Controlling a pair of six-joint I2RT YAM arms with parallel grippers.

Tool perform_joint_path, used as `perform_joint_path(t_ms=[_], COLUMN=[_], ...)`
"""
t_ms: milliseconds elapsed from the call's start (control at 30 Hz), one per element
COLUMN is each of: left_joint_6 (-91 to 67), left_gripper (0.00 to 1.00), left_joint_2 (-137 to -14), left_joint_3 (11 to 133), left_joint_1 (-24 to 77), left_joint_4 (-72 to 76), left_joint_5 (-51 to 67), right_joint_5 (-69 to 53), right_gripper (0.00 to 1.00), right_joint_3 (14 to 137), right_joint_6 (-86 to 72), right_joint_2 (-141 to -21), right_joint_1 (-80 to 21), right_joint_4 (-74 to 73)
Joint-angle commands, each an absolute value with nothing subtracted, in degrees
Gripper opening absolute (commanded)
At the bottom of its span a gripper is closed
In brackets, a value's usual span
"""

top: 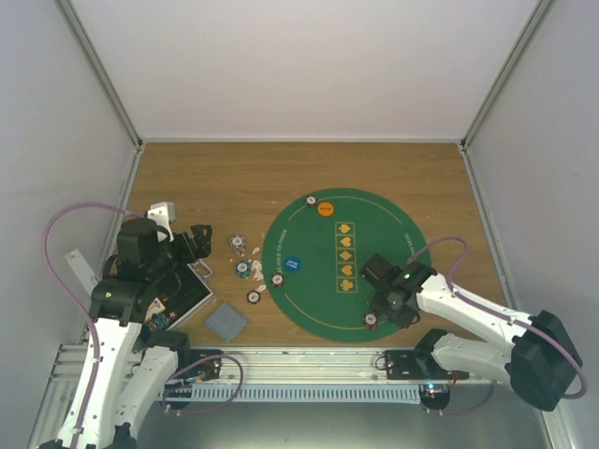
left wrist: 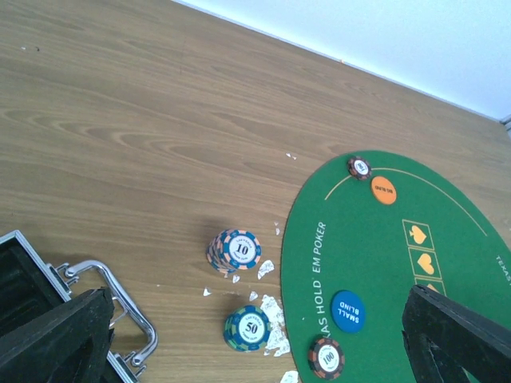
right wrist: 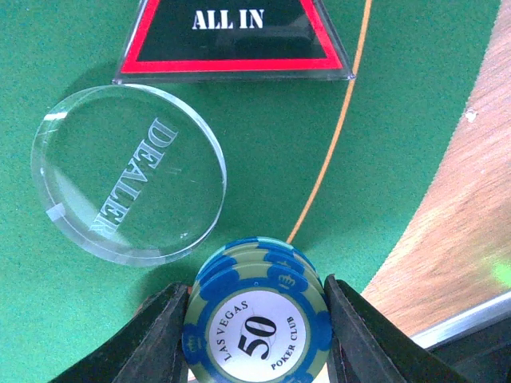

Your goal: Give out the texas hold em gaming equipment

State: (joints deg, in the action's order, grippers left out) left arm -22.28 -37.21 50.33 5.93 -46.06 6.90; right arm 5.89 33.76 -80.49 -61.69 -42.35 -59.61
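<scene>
**Left side.** Your left fingers (left wrist: 56, 339) stand spread wide and hold nothing. The black case (left wrist: 20, 275) sits just beside the left-hand finger, its metal handle toward the gap.

Ahead of that gap, on the bare bench (left wrist: 120, 120), find the 10 chip stack (left wrist: 236, 250). The 50 chip (left wrist: 247, 327) lies nearer the fingers. White scraps lie around both.

Toward the right-hand finger, the green mat (left wrist: 375, 255) carries the 100 chip (left wrist: 326, 357) at its edge. The blue disc (left wrist: 348, 310), marked SMALL BLIND, lies just beside it. Farther ahead, the orange disc (left wrist: 385, 189) lies close to the rim chip (left wrist: 360, 167).

In the top view, the grey-backed cards (top: 226, 321) lie on the bench behind these fingers, near the case.

**Right side.** Your right fingers (right wrist: 152, 335) are closed against opposite edges of the blue chip stack (right wrist: 257, 323), whose top face reads 50. The stack is over the mat, near the orange border line. You cannot tell whether it is lifted.

Ahead and left of the fingers, the clear disc (right wrist: 128, 171), marked DEALER, lies flat just beside the stack. Beyond it is the triangle marker (right wrist: 231, 36), marked ALL IN. Bare bench shows right of the fingers.
</scene>
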Motion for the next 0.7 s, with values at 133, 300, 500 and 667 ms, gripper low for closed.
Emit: perform_joint_path(t_ms=[133, 300, 500, 667], left_joint_6=[-21.3, -21.3, -21.2, -21.2], left_gripper=[0.99, 0.99, 0.99, 0.99], left_joint_2=[-37.4, -37.4, -37.6, -37.7], left_joint_3=[50.4, 50.5, 50.6, 50.7], left_joint_1=[6.3, 6.3, 6.3, 6.3], left_joint_4=[-42.7, -42.8, -42.9, -42.9], left_joint_5=[5.8, 5.7, 5.7, 5.7], right_joint_5=[7.1, 7.1, 7.1, 7.5], right_gripper=[0.38, 0.44, 0.53, 0.54], right_joint_3=[33.5, 33.7, 33.9, 33.9], right_joint_6=[-84.3, -84.6, -84.9, -84.8], right_joint_2=[-62.0, -63.0, -63.6, -62.8], right_joint_1=[-41.8, -41.8, -41.8, -41.8], right_joint_4=[-61.3, -61.6, -61.7, -61.7])
